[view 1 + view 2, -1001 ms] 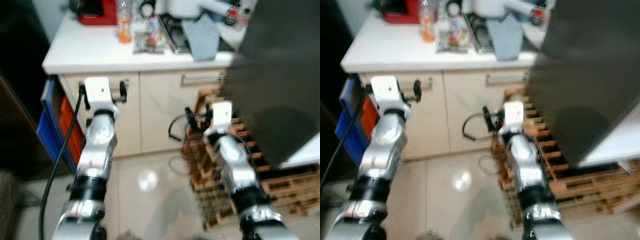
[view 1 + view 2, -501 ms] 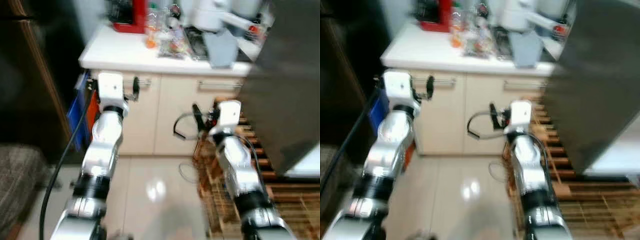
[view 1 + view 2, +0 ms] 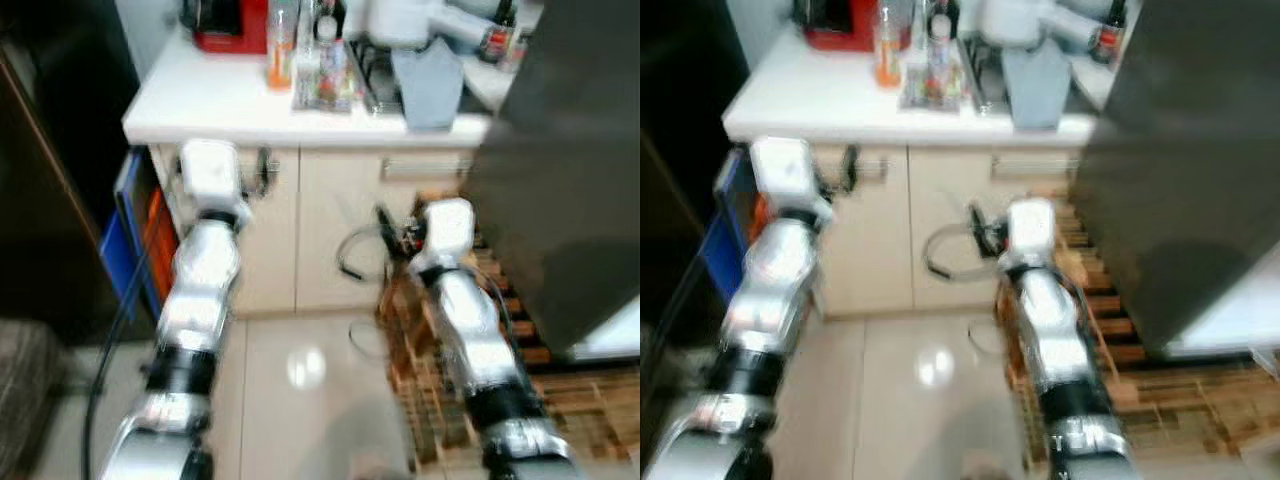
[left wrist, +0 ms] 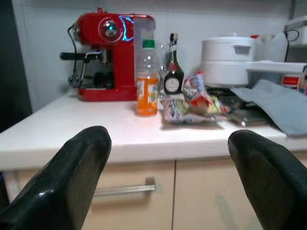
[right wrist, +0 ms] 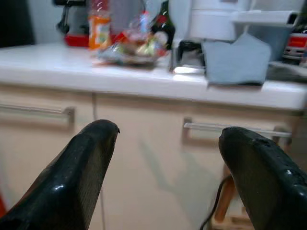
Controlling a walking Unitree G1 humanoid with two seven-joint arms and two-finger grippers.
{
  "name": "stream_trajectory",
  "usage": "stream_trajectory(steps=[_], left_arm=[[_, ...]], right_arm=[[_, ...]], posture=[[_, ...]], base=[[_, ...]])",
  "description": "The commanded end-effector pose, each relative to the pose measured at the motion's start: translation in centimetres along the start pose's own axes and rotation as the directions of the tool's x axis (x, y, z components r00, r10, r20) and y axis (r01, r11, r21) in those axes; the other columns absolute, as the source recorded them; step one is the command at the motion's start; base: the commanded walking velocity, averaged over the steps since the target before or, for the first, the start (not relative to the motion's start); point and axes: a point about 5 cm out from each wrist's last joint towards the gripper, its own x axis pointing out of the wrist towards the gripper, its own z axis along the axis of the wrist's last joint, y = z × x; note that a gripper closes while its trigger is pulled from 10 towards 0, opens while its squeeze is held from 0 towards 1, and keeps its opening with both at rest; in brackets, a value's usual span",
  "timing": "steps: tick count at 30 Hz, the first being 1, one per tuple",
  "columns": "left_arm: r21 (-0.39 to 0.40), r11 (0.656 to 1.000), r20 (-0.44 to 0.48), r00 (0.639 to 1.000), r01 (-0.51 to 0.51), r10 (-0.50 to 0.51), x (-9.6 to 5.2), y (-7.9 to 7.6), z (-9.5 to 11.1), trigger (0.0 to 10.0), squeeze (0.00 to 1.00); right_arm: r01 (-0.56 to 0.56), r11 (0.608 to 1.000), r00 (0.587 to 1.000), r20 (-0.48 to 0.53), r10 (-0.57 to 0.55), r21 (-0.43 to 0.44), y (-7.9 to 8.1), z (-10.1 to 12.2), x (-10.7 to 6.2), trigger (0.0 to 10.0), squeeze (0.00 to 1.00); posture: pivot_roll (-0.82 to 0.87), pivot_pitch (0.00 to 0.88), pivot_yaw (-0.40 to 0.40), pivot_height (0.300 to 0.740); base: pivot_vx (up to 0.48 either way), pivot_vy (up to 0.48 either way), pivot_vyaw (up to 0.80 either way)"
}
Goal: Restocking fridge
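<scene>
An orange drink bottle stands on the white counter beside a clear bag of packaged food and a dark bottle. The dark grey fridge rises at the right. Both arms are raised in front of the cabinets below the counter. My left gripper is open and holds nothing, facing the bottle and bag from a distance. Further right, my right gripper is open and holds nothing in front of the cabinet doors.
A red coffee machine, a white cooker and a grey cloth share the counter. Wooden pallets lie on the floor under the fridge at the right. Blue and orange crates stand left of the cabinets. Glossy tiles lie ahead.
The whole picture swung right and then partly back as the camera moved. Both arms have moved a little higher in front of the cabinets.
</scene>
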Motion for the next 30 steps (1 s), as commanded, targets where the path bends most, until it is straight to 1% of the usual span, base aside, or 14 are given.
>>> stream_trajectory(steps=[1,4,9,13,17,19,20,21,22,23,24,26,28,30], left_arm=[[0.009,1.0,0.023,0.999,-0.03,0.03,0.3,1.1,0.6,10.0,0.0],[0.004,1.0,0.035,0.999,-0.031,0.031,0.3,1.2,0.8,10.0,0.0],[0.04,0.998,0.146,0.989,-0.038,0.032,0.6,1.0,3.0,10.0,0.0],[0.031,0.999,0.179,0.983,-0.036,0.03,0.8,0.9,4.0,10.0,0.0],[0.036,0.999,0.206,0.978,-0.037,0.029,1.3,1.3,4.8,10.0,0.0],[0.062,0.997,0.255,0.966,-0.052,0.034,2.2,2.4,6.1,10.0,0.0],[0.048,0.997,0.27,0.962,-0.057,0.042,2.9,3.1,7.0,10.0,0.0],[0.048,0.997,0.27,0.962,-0.057,0.042,2.9,3.1,7.0,10.0,0.0],[0.018,0.998,0.291,0.955,-0.062,0.054,4.2,4.1,8.9,10.0,0.0],[0.011,0.999,0.307,0.951,-0.048,0.043,4.8,4.3,10.0,10.0,0.0],[0.011,0.999,0.307,0.951,-0.048,0.043,4.8,4.3,10.0,10.0,0.0],[0.011,0.999,0.334,0.942,-0.037,0.031,5.5,4.6,11.5,10.0,0.0],[0.0,1.0,0.344,0.939,-0.017,0.016,6.2,4.8,12.7,10.0,0.0],[-0.019,1.0,0.336,0.942,0.012,-0.005,6.9,5.0,13.4,10.0,0.0]], right_arm=[[-0.025,1.0,0.999,0.029,0.025,0.011,1.0,0.8,0.6,10.0,0.0],[-0.017,1.0,0.999,0.05,0.017,-0.001,0.9,1.1,0.7,10.0,0.0],[-0.028,1.0,0.994,0.109,0.029,-0.004,1.0,2.6,1.0,10.0,0.0],[-0.033,0.999,0.991,0.13,0.033,-0.006,1.2,3.1,1.2,10.0,0.0],[-0.042,0.999,0.988,0.147,0.043,-0.009,1.4,3.5,1.2,10.0,0.0],[-0.037,0.999,0.984,0.177,0.038,-0.011,1.3,4.3,1.1,10.0,0.0],[-0.028,1.0,0.98,0.197,0.029,-0.01,1.1,5.0,1.1,10.0,0.0],[-0.028,1.0,0.98,0.197,0.029,-0.01,1.1,5.0,1.1,10.0,0.0],[-0.026,0.999,0.972,0.231,0.03,-0.021,0.7,6.3,1.0,10.0,0.0],[-0.028,0.999,0.969,0.245,0.035,-0.029,0.5,6.9,0.8,10.0,0.0],[-0.028,0.999,0.969,0.245,0.035,-0.029,0.5,6.9,0.8,10.0,0.0],[-0.03,0.999,0.966,0.256,0.037,-0.032,0.2,7.4,0.6,10.0,0.0],[-0.021,1.0,0.967,0.253,0.024,-0.012,-0.2,7.6,0.3,10.0,0.0],[-0.016,1.0,0.969,0.246,0.014,0.005,-0.3,7.6,0.0,10.0,0.0]], posture=[[-0.03,0.0,-0.019,0.74],[-0.03,0.0,-0.021,0.74],[-0.04,0.0,-0.023,0.74],[-0.04,0.0,-0.022,0.74],[-0.04,0.0,-0.026,0.74],[-0.04,0.0,-0.032,0.74],[-0.04,0.0,-0.04,0.74],[-0.04,0.0,-0.04,0.74],[-0.04,0.0,-0.046,0.74],[-0.04,0.0,-0.047,0.74],[-0.04,0.0,-0.047,0.74],[-0.05,0.0,-0.045,0.74],[-0.06,0.0,-0.037,0.74],[-0.07,0.0,-0.03,0.74]], base=[[0.48,0.0,-0.78],[0.48,0.0,-0.26],[0.48,0.0,0.0],[0.48,0.0,0.0],[0.48,0.0,0.0],[0.48,0.0,0.0],[0.48,0.0,0.0],[0.48,0.0,0.0],[0.48,0.0,0.0],[0.48,0.0,0.0],[0.48,0.0,0.0],[0.48,0.0,0.0],[0.48,0.0,0.0],[0.48,0.0,0.0]])
